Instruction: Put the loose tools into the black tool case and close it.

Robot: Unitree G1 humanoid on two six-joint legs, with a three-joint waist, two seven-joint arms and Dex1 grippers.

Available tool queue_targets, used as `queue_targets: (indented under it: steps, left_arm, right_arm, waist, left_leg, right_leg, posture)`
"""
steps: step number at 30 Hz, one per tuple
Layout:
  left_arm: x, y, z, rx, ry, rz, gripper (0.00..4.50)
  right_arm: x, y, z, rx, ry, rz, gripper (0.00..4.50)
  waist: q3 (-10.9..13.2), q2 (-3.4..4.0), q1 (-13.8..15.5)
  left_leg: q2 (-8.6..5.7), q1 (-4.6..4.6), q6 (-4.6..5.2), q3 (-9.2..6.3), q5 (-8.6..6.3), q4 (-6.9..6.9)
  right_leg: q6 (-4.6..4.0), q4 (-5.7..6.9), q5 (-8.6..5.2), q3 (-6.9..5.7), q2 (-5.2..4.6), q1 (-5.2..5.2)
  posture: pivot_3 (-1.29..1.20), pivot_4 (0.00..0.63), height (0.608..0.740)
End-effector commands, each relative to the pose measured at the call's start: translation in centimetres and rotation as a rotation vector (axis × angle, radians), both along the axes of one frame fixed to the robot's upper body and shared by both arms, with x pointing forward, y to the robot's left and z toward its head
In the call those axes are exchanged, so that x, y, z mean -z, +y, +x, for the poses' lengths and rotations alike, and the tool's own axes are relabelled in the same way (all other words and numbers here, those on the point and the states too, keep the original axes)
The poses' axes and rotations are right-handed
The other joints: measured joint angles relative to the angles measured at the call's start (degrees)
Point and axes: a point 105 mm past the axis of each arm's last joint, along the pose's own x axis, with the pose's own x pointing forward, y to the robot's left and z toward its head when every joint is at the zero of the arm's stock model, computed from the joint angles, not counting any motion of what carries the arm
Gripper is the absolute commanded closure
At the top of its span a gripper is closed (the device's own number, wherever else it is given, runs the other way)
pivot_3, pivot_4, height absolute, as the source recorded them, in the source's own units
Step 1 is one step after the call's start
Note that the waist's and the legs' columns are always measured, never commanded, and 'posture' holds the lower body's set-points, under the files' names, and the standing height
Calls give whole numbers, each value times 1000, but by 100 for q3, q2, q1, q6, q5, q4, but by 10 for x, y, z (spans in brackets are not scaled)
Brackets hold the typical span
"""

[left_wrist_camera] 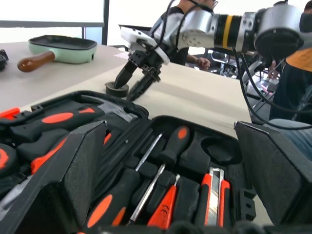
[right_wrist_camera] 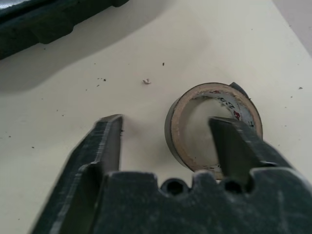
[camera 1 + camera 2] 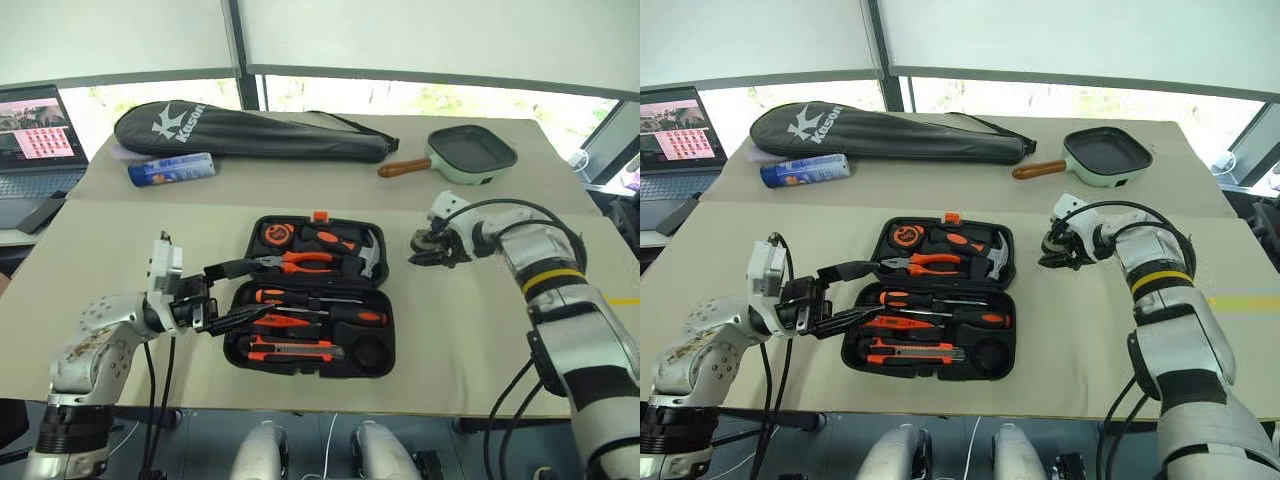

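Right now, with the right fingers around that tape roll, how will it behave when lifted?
The tape roll looks small and hollow, so probably light. One finger sits inside its core, so pinching the wall should hold. It lies flat on the table; dropped on edge, it may roll.

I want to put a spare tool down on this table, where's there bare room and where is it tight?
Bare tabletop lies left of the black tool case, between it and the blue spray can, and right of the case toward the table edge. It is tight beside the case's upper right, where the right gripper straddles the tape roll, and along the back by the racket bag and green pan.
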Motion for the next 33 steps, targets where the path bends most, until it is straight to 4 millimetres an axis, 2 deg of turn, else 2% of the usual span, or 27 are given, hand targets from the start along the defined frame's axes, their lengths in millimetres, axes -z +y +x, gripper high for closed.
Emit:
queue_targets:
  steps: [1,6,10,13,15,18,21,23,27,33]
  left_arm:
    - [-8,-1,-4,18,-55,16,0]
    - [-5,-2,-8,43,-63,36,0]
    - [-2,4,-12,74,-92,82,0]
    - [5,9,-17,117,-114,148,0]
    - [8,9,-22,148,-134,172,0]
    - [12,10,-29,181,-157,189,0]
    - [19,13,-37,206,-133,211,0]
    - [22,15,-41,212,-116,213,0]
    - [28,17,-51,214,-77,216,0]
    - [30,17,-54,201,-65,221,0]
  right_arm:
    - [-12,-2,5,2,-33,3,2821]
    - [-26,-1,4,-50,-60,21,4418]
    - [-57,12,-15,-213,19,122,4418]
    - [-76,41,-55,-431,116,199,4418]
    - [-78,61,-88,-535,170,225,4418]
    - [-72,96,-144,-682,255,278,4418]
    - [-56,113,-178,-728,302,287,4418]
    - [-44,119,-192,-735,315,282,4418]
    - [-11,122,-197,-691,311,212,4418]
    - [6,117,-188,-637,294,157,4418]
  waist:
    - [0,0,9]
    - [0,1,1]
    - [4,6,0]
    - [10,17,13]
    - [10,17,19]
    - [10,17,41]
    - [10,16,37]
    - [8,10,37]
    - [6,-4,41]
    - [5,-9,36]
  left_leg:
    - [0,1,-1,1,0,0]
    - [-1,1,-2,2,1,1]
    - [0,-1,-2,4,1,0]
    - [1,-1,-2,4,1,0]
    - [11,2,0,-3,0,0]
    - [12,-1,1,-14,-1,-1]
    - [11,-5,0,-35,-1,1]
    - [9,0,0,-36,0,13]
    - [9,6,0,-34,-1,34]
    - [10,8,0,-32,1,54]
  right_leg:
    - [0,0,0,0,0,1]
    - [0,1,1,-1,-1,1]
    - [0,2,1,0,0,-4]
    - [0,3,1,-1,-1,-4]
    - [-1,5,1,-3,8,-2]
    - [-3,5,1,-9,8,-4]
    - [-3,9,1,-8,7,-7]
    - [-3,15,1,-6,4,-1]
    - [-2,29,0,-7,3,4]
    - [-2,46,0,-7,5,2]
  posture:
    - [0,150,740]
    - [0,150,740]
    - [0,150,740]
    - [0,150,740]
    - [0,150,740]
    - [0,150,740]
    - [0,150,740]
    - [0,150,740]
    - [0,150,740]
    - [0,150,740]
